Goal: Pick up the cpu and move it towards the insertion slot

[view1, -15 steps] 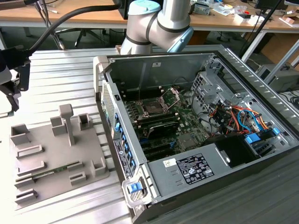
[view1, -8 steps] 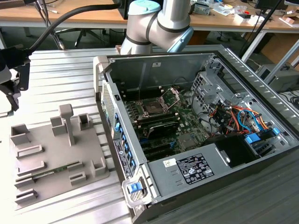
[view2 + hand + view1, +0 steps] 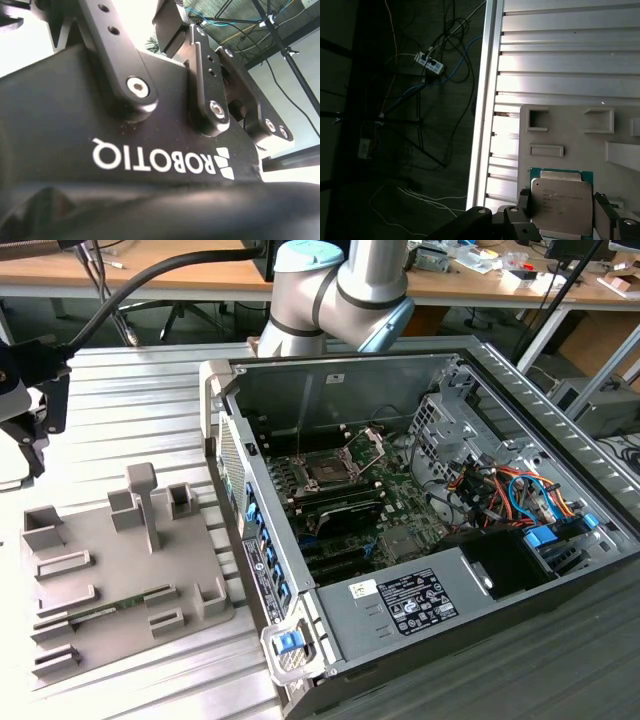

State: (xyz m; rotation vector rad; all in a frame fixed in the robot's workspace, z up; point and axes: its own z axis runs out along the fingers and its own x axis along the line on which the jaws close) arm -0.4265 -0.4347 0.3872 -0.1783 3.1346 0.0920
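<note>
1. In the first wrist view the gripper (image 3: 561,212) has its fingers (image 3: 524,199) set on two opposite edges of the cpu (image 3: 561,200). The silvery top faces the camera and a green rim shows around it.
2. The jaws look pinched onto the chip. The contact lines sit at the frame's edge, so I take the grip as probable rather than certain.
3. The cpu hangs above the grey fixture tray (image 3: 570,135), clear of its rectangular pockets. The ribbed metal table (image 3: 570,50) lies beyond.
4. In the exterior view the arm (image 3: 340,290) reaches from behind the open computer case (image 3: 400,375) across to the exterior view's far left. Its black wrist end (image 3: 30,370) sits there, above the table and near the tray.
5. The insertion slot (image 3: 328,472) lies inside the case on the green board with its metal bracket (image 3: 372,445) raised. It is well apart from the wrist end.
6. A thin green memory stick (image 3: 110,608) lies on the tray.
7. The second wrist view shows black linkage bars (image 3: 205,75) up close.
</note>
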